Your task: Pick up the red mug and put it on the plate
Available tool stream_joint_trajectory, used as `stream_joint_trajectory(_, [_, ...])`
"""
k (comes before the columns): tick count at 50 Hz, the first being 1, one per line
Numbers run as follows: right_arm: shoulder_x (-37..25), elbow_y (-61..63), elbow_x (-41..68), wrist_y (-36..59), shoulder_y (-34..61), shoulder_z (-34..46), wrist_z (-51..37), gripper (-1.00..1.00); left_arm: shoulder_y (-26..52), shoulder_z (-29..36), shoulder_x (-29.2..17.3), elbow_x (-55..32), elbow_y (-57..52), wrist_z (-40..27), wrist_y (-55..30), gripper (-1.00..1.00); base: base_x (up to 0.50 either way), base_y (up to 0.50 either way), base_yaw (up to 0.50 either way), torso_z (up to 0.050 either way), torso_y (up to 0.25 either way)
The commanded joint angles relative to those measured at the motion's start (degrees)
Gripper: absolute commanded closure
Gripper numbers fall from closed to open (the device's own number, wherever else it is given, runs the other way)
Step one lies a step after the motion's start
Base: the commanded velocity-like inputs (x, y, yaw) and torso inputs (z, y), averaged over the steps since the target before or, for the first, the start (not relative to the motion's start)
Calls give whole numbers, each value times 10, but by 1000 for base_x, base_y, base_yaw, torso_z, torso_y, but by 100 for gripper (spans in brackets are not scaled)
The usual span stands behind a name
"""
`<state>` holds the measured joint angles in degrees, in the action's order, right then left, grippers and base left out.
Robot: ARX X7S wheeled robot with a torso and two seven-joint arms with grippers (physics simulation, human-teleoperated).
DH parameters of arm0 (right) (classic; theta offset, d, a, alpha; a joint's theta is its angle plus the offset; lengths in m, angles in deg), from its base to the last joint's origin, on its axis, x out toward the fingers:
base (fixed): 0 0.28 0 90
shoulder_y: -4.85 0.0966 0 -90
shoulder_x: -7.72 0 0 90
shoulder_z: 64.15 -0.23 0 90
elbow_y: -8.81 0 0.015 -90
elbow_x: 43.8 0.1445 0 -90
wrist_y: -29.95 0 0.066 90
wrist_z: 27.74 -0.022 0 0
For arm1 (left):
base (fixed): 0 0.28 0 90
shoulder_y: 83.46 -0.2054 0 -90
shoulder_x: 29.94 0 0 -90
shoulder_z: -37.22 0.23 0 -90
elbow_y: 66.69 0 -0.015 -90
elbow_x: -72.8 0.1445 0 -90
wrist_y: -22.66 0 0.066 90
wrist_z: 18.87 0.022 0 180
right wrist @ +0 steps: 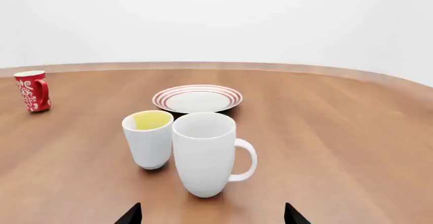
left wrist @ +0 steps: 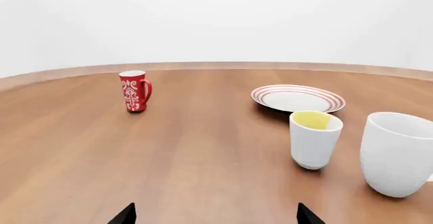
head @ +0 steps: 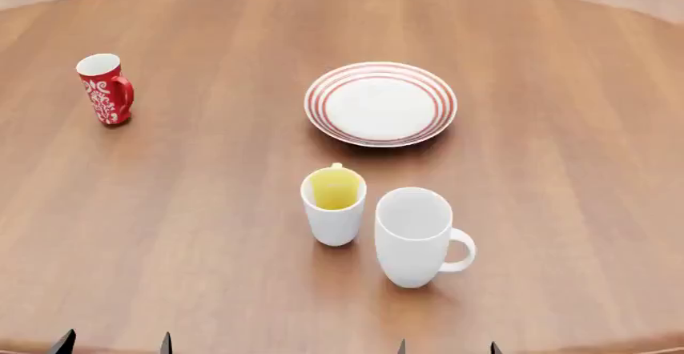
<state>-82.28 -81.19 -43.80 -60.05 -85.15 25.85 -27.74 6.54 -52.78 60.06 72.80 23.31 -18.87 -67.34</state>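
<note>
Both grippers — left gripper (head: 112,343), right gripper (head: 446,346) — spread, empty, at table edge. Red mug (head: 106,88): upright, far left, well apart from plate (head: 380,102). Risk — tipping tall mug on approach.

Bare simulated room: round wooden table (head: 214,210), blank white walls (left wrist: 216,16).

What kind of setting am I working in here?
Probably a bare simulated tabletop scene: a round wooden table against blank white walls, set only with a plate, a red mug and two white mugs.
</note>
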Motion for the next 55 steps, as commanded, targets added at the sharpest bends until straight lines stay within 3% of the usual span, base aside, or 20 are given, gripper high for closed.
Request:
stream_joint_trajectory(1, [-9,0,8,3,2,10,-13,-100,3,10,-9,-10,1,-10,-2,-100,0,0,0,0,0])
stream_joint_trajectory(13, [-27,6,32,15,2,33,-34,-100,0,32,-28,-32,-8,-31,-7,-100,0,0,0,0,0])
stream_joint_trajectory(15, [-84,178,155,186,121,-15,-75,-100,128,8,-74,-133,-180,-40,-179,-100,0,0,0,0,0])
stream_joint_trajectory(16, [-39,264,69,272,207,-26,7,-100,214,-3,-39,-63,-266,16,-265,-100,0,0,0,0,0])
stream_joint_trajectory(17, [-39,349,57,358,293,-27,5,-100,271,-6,-39,-68,-352,14,-350,-100,0,0,0,0,0])
stream_joint_trajectory(18, [-39,416,58,444,301,-27,4,-100,272,-4,-41,-68,-393,13,-436,-100,0,0,0,0,0])
stream_joint_trajectory(20, [-40,419,60,616,303,-25,2,-100,272,-3,-42,-69,-396,11,-596,-100,0,0,0,0,0])
stream_joint_trajectory(21, [-41,420,61,676,304,-25,1,-100,272,-1,-44,-69,-396,9,-594,-100,0,0,0,0,0])
stream_joint_trajectory(31, [-55,397,58,702,368,-49,-15,-100,271,-5,-48,-79,-396,2,-593,-100,0,0,0,0,0])
stream_joint_trajectory(42, [-95,252,36,683,474,-122,-43,-100,268,-8,-53,-87,-392,-5,-588,-100,0,0,0,0,0])
stream_joint_trajectory(55, [-116,191,19,663,492,-124,-64,-100,269,-2,-57,-94,-387,-12,-582,-100,10,0,0,0,0])
